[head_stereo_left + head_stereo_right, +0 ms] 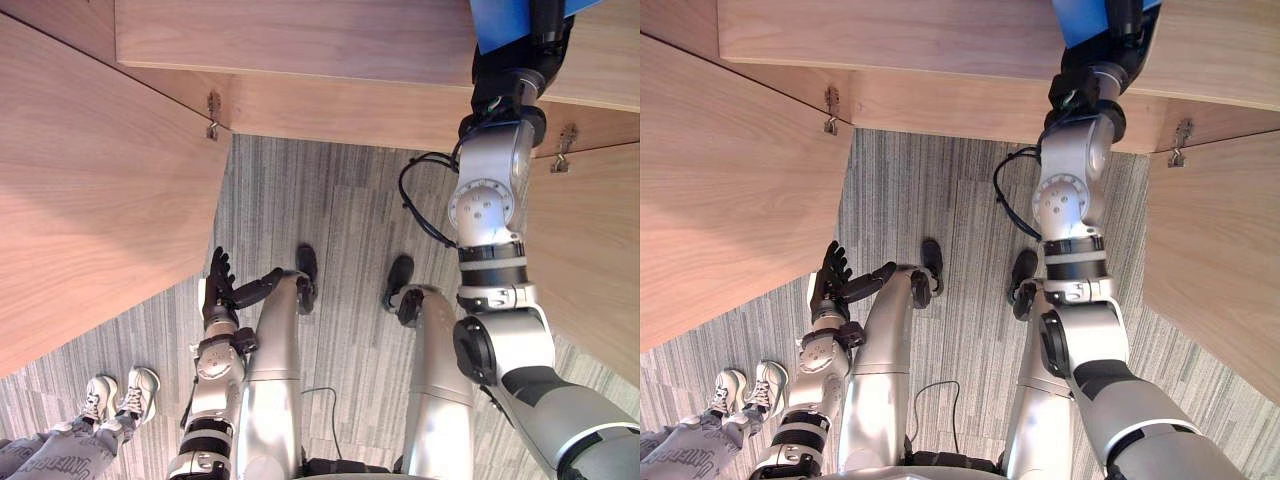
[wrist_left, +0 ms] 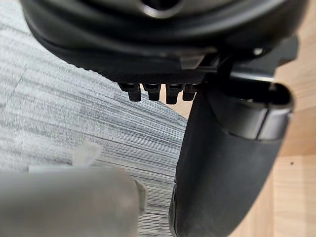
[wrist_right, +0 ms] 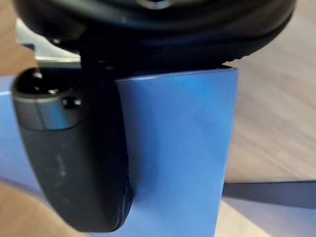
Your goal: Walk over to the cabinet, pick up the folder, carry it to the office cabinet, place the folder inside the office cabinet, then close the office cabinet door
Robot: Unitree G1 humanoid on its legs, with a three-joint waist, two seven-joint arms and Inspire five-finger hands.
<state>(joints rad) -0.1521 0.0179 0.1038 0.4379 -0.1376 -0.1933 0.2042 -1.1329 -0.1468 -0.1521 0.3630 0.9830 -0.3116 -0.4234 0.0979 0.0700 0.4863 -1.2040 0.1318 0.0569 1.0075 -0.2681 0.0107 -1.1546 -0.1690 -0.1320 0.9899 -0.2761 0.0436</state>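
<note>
Office interior, viewed looking down. A pale wood-veneer cabinet stands with both doors swung wide on small metal hinges. The floor is grey, finely striped carpet (the flat, low-pile kind common in workplaces). A blue folder shows against the cabinet's wood. At the left, a person's pale sneakers stand on the carpet.

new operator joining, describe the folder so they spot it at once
At the top of the head views runs a light wooden cabinet; the raised right hand reaches up to it. The folder is the flat sheet pinched under its thumb, bright blue against brown wood and grey carpet.
</note>
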